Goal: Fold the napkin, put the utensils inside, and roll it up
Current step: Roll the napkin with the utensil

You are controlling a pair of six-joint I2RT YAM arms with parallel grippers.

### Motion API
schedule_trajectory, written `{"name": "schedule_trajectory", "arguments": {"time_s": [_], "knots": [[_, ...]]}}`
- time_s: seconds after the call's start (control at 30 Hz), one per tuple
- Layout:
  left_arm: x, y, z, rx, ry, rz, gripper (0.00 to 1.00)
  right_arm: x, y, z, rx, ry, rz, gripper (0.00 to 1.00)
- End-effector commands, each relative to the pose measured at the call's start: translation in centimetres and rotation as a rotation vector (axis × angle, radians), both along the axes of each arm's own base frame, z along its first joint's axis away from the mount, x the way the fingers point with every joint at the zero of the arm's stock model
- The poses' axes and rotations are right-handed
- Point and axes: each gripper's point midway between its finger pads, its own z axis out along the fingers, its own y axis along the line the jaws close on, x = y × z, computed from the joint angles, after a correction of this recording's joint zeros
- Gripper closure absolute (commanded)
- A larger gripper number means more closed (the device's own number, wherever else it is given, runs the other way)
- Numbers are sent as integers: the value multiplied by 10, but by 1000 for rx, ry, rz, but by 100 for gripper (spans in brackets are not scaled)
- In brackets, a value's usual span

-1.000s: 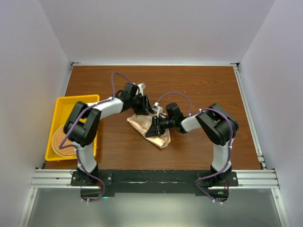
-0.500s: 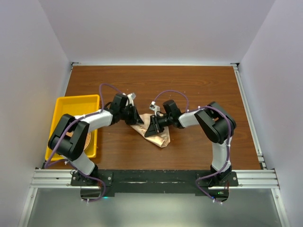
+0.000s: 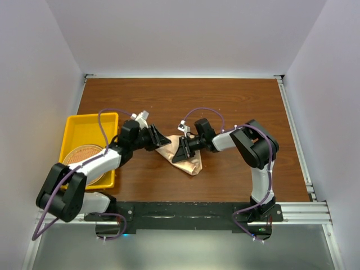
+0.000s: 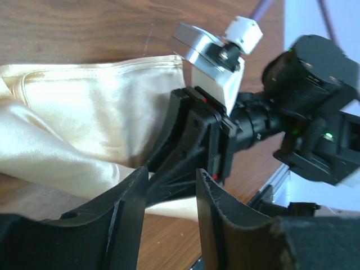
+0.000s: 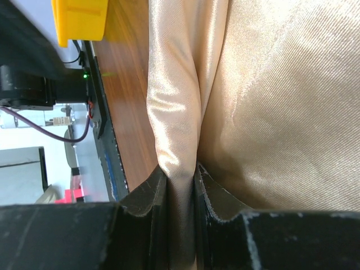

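Observation:
The peach-orange napkin (image 3: 188, 159) lies crumpled on the wooden table between the two arms. My right gripper (image 3: 180, 151) is shut on a raised fold of it; in the right wrist view the fold (image 5: 174, 129) runs down between the fingertips (image 5: 147, 197). My left gripper (image 3: 163, 140) is open and empty at the napkin's left corner, pointing at the right gripper. In the left wrist view the napkin (image 4: 84, 112) lies beyond the open left gripper (image 4: 171, 188), with the right gripper's black body (image 4: 197, 140) on it. No fork or other utensil is in view.
A yellow tray (image 3: 84, 121) stands at the table's left edge with a round woven wicker mat (image 3: 84, 160) in it. The tray's corner (image 5: 79, 17) shows in the right wrist view. Metal rails run along the table's near and right edges.
My left arm has swung back to the left and up, drawing its gripper from the napkin's far corner to its left corner. My right gripper has stayed shut on the napkin.

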Motion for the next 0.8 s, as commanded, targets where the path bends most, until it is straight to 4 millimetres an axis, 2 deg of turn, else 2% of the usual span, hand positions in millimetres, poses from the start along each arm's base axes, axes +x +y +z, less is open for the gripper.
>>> {"name": "schedule_trajectory", "arguments": {"time_s": [0.0,0.03,0.07,0.13,0.17,0.23,0.27,0.3,0.33,0.37,0.43,0.5,0.6,0.77], "knots": [[-6,7,1,-182,-35,97,70,-21,-52,-88,-334,142,-116,99],[-6,7,1,-214,-53,106,79,-20,-51,-86,-327,144,-116,99],[-1,5,15,-275,-122,109,92,-21,-51,-86,-324,148,-117,99],[-6,5,-1,-290,-113,100,100,-21,-50,-86,-315,159,-118,100],[-2,3,14,-349,-177,95,100,-20,-50,-85,-310,169,-125,100],[-5,3,0,-375,-155,98,100,-21,-50,-85,-307,171,-122,100],[-3,1,13,-418,-213,86,100,-20,-51,-85,-309,170,-121,100],[-3,0,12,-426,-220,83,100,-20,-52,-85,-314,174,-122,100],[-1,-1,1,-420,-199,89,100,-21,-51,-85,-315,176,-116,99],[0,-2,6,-441,-225,81,100,-20,-52,-85,-317,170,-112,100],[2,-3,-3,-448,-209,87,100,-20,-52,-83,-327,170,-104,100],[5,-5,-2,-463,-219,83,100,-18,-53,-83,-342,164,-98,100],[9,-5,-28,-383,-169,95,100,-15,-53,-81,-345,156,-93,99],[7,11,-77,-233,-33,183,100,-11,-52,-77,-350,139,-86,91]]}}
